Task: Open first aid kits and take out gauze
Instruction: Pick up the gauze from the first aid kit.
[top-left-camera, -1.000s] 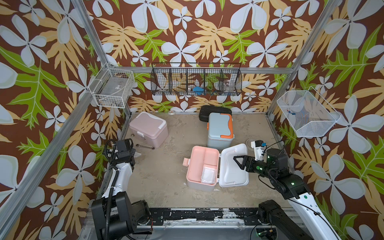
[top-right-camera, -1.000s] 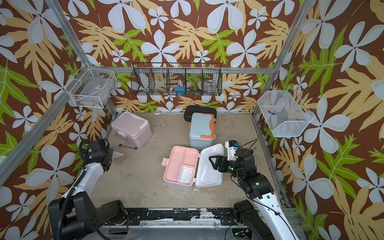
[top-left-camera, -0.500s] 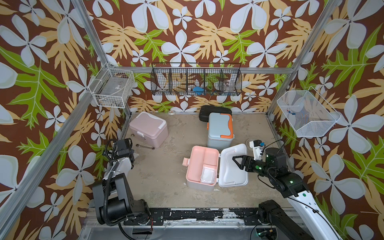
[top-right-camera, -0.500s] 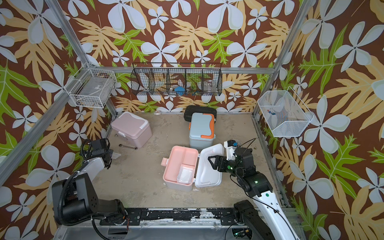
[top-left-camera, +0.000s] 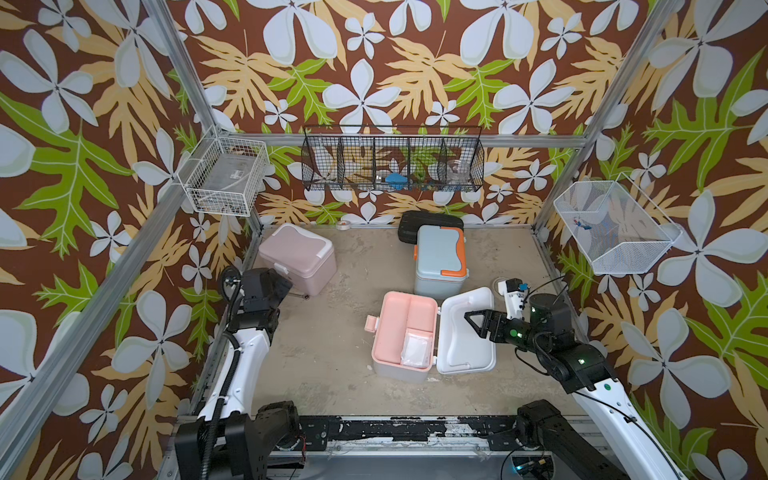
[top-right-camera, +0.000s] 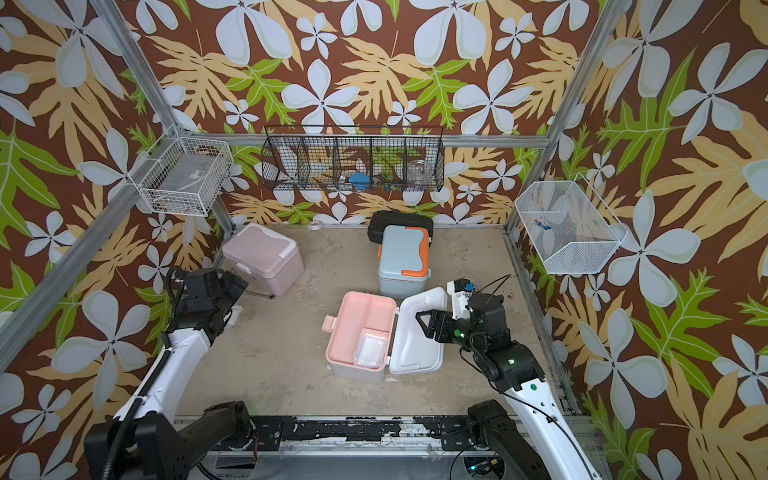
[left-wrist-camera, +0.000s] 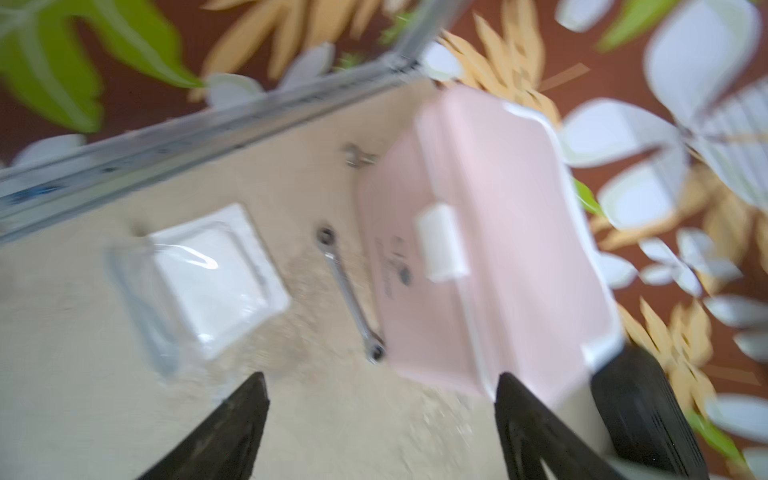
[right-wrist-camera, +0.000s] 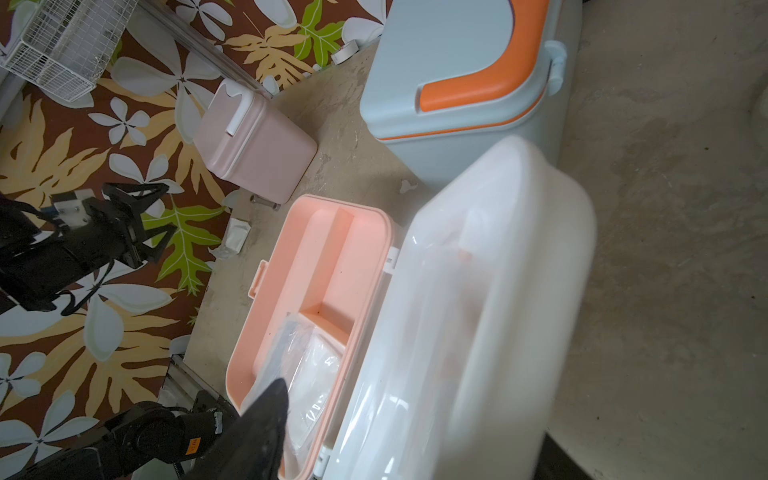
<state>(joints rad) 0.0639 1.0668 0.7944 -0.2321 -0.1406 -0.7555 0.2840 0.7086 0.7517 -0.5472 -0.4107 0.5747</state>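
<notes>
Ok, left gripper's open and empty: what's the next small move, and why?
Probably swing the left gripper over to the open white-and-peach kit. Its jaws stand open and empty, one gauze packet already lies on the table beside the dusty pink kit, and a second gauze packet waits inside the open kit.

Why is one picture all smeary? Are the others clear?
Left wrist view: smeared all over, the pink kit and gauze packet have fuzzy edges, probably the camera was moving; right wrist view: mostly crisp, only the white lid near the lens looks soft; both top views: sharp and evenly lit.
</notes>
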